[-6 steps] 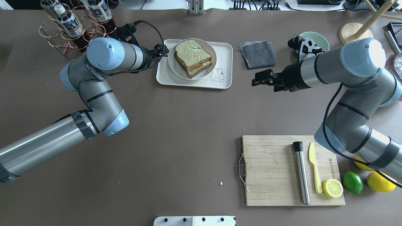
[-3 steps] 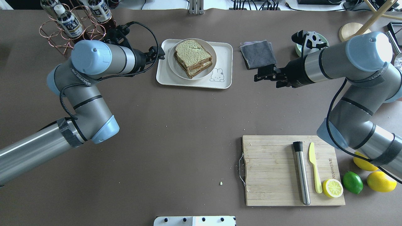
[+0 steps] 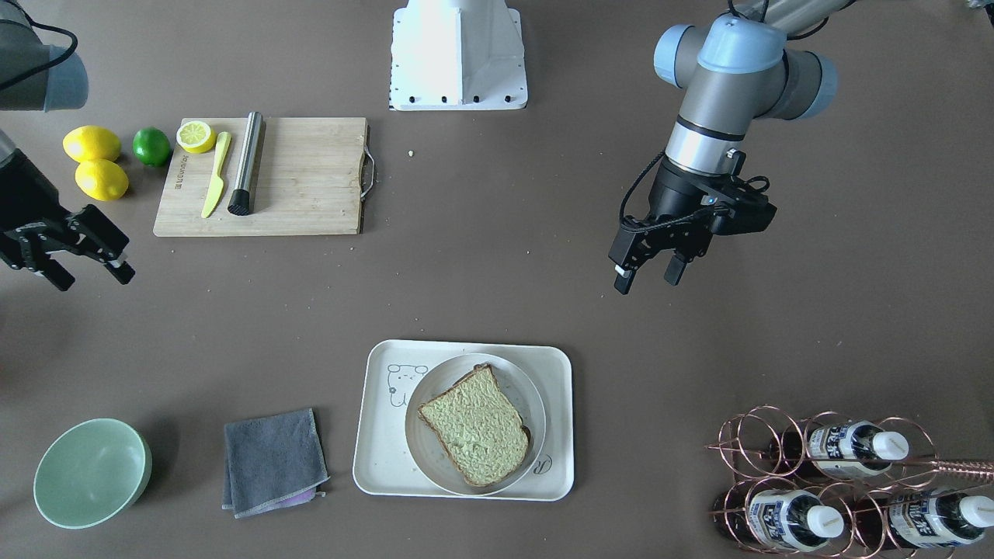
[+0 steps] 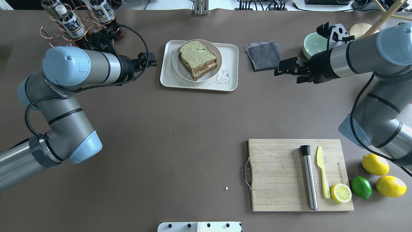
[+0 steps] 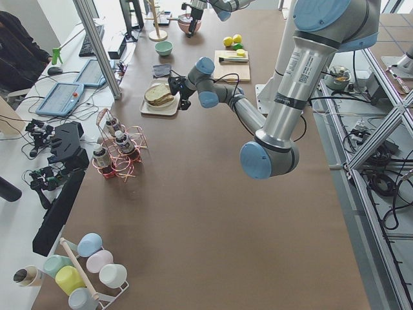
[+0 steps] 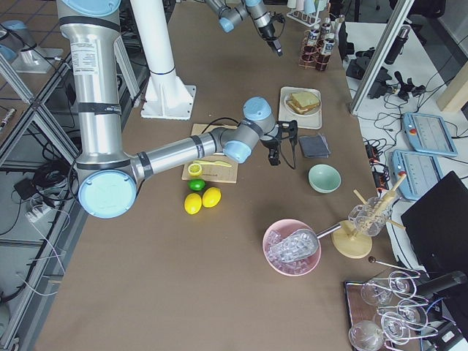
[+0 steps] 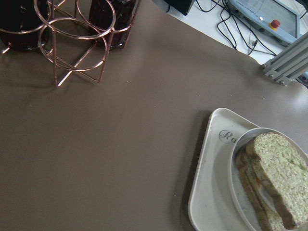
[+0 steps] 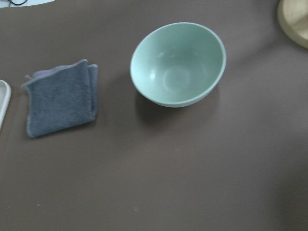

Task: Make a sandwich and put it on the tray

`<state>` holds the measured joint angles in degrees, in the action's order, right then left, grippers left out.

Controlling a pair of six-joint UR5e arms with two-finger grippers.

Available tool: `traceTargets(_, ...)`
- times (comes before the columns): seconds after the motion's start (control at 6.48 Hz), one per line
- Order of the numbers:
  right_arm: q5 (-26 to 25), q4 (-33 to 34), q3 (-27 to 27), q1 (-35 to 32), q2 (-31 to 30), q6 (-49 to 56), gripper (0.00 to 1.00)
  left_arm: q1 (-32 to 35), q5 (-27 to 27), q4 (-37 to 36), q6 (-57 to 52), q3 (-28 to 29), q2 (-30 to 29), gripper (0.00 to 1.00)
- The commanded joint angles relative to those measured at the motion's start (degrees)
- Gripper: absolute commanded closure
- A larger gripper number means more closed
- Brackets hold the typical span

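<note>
Two grippers are hanging above the table, one on each side of the tray, and neither is holding anything. Far to the tray's left, a copper wire rack is holding bottles, and the overhead camera is cropping the farthest ones. Closer to the tray's left side, the left gripper is pointing down with its fingers spread apart. From overhead, the wrist and a looping cable are covering most of it, so the front camera is showing it best.

The tray is carrying a round white plate, and the sandwich is lying on that plate as two stacked slices. A pale strip is showing between the slices on the side facing the robot, too thin to identify. The plate is covering part of the script printed on the tray. The left wrist camera is cutting off both tray and sandwich at its right and bottom edges.

Just right of the tray, a folded grey cloth is lying flat. Beyond it the right gripper is hovering with its fingers parted, and the front camera is cutting off most of its arm. Farther right of the tray, a green bowl is sitting partly hidden behind the right wrist in the overhead view. Well apart from the tray, toward the robot, a wooden cutting board is lying flat.
</note>
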<state>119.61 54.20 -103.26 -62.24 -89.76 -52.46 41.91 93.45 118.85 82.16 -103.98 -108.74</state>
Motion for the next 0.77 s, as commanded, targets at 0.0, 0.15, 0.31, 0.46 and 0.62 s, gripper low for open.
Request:
traceTargets(0.0, 0.45, 11.91, 0.43, -10.04, -4.63, 25.26, 0.0, 9.78, 8.68, -0.72, -18.17, -2.71, 7.89, 0.03)
traceTargets(0.15, 0.63, 20.85, 0.43, -15.58, -4.03, 39.13, 0.0, 20.55, 19.9, -1.16, -30.0, -2.55, 11.67, 0.03)
traceTargets(0.31, 0.63, 31.3, 0.61, -20.94, -1.67, 51.8, 0.0, 30.49, 28.8, -3.6, -43.87, -1.59, 14.76, 0.03)
traceTargets(0.46, 0.89, 36.36, 0.69, -23.95, -0.78, 57.15, 0.0, 39.03, 37.24, -15.55, -59.85, -1.58, 14.18, 0.03)
traceTargets(0.62, 7.24, 36.76, 1.3, -25.37, -1.12, 57.29, 0.0, 44.51, 38.8, -22.28, -70.62, -1.75, 14.61, 0.03)
